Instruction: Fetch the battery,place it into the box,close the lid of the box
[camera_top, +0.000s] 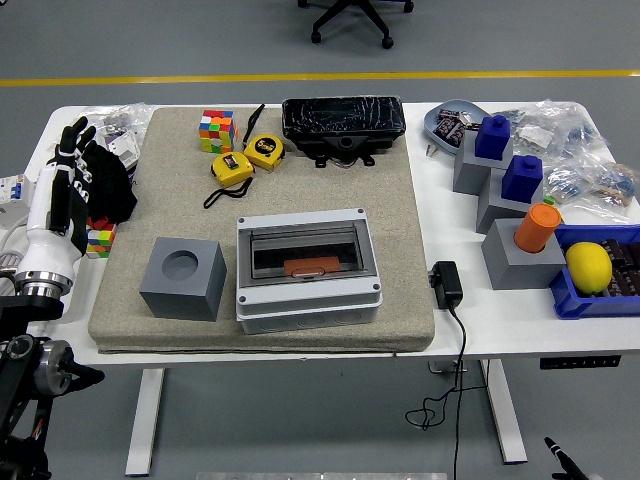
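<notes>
A grey box sits at the front of the beige mat, and its clear lid lies flat over the top. Through the lid I see an orange battery inside the box. My left hand hovers over the table's left edge, well left of the box; its fingers are straight and spread and hold nothing. Of the right arm only a small black tip shows, at the bottom right below the table.
A grey block with a round hole stands left of the box. Two yellow tape measures, a Rubik's cube and a black tray lie behind. A power adapter, grey-and-blue blocks, an orange cylinder and a lemon fill the right side.
</notes>
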